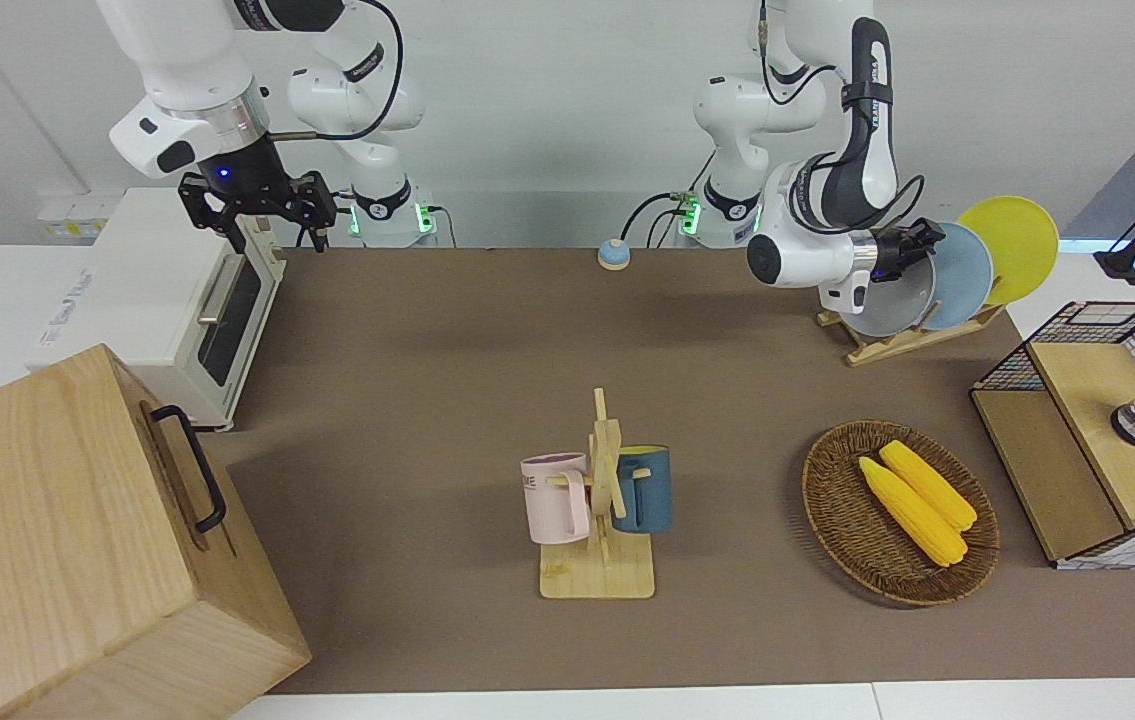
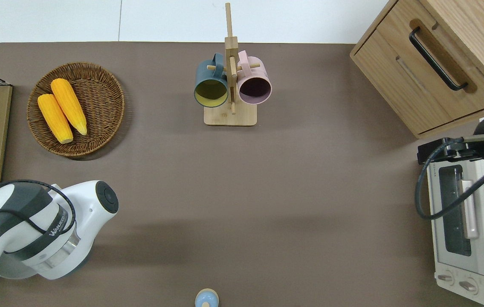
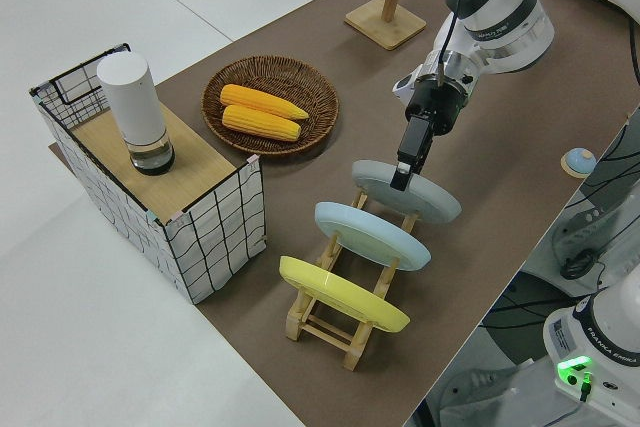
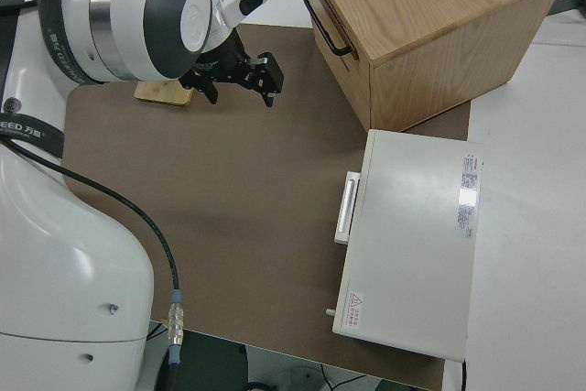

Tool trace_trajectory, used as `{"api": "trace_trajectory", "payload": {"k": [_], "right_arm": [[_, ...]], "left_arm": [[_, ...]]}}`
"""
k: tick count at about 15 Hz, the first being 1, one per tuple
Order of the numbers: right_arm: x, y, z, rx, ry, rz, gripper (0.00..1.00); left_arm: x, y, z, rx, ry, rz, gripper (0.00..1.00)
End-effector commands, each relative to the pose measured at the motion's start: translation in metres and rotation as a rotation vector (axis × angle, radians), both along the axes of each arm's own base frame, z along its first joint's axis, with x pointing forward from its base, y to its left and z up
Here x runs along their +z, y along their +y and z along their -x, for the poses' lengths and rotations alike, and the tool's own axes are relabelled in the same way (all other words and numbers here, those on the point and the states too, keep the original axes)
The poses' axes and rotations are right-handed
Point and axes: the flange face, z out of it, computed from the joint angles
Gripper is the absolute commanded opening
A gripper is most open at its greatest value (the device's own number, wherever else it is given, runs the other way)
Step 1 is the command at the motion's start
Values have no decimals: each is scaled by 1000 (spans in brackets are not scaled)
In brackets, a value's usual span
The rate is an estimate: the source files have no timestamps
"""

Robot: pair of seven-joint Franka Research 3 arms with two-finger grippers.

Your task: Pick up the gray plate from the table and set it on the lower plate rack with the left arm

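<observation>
The gray plate (image 3: pixel 405 190) stands in the lower plate rack (image 3: pixel 345 317), the left gripper (image 3: pixel 403 175) fingers at its rim; whether they still pinch it cannot be told. If they do, best spread them gently, then lift straight away.

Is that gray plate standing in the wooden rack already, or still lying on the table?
In the rack: the gray plate stands tilted in the lower plate rack, the left gripper at its rim.

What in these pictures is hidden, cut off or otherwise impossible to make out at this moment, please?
- Overhead view: the plate rack and its plates are mostly out of view; the left arm fills that corner.
- Front view: the left gripper covers part of the gray plate.
- Left side view: whether the left gripper's fingers still pinch the gray plate's rim cannot be told.
- The right arm is parked.
</observation>
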Motion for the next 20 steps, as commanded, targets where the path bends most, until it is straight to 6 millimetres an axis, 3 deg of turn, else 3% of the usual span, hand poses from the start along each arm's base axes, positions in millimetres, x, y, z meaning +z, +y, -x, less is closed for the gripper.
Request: {"api": "trace_trajectory", "payload": {"k": [1, 10, 20], "right_arm": [[3, 1, 0, -3, -5, -3, 983], [3, 1, 0, -3, -5, -3, 983], [3, 1, 0, -3, -5, -3, 983]], "left_arm": [[-14, 0, 5, -7, -26, -28, 0], [-8, -4, 6, -13, -14, -103, 0], [-14, -7, 3, -29, -10, -205, 0]]}}
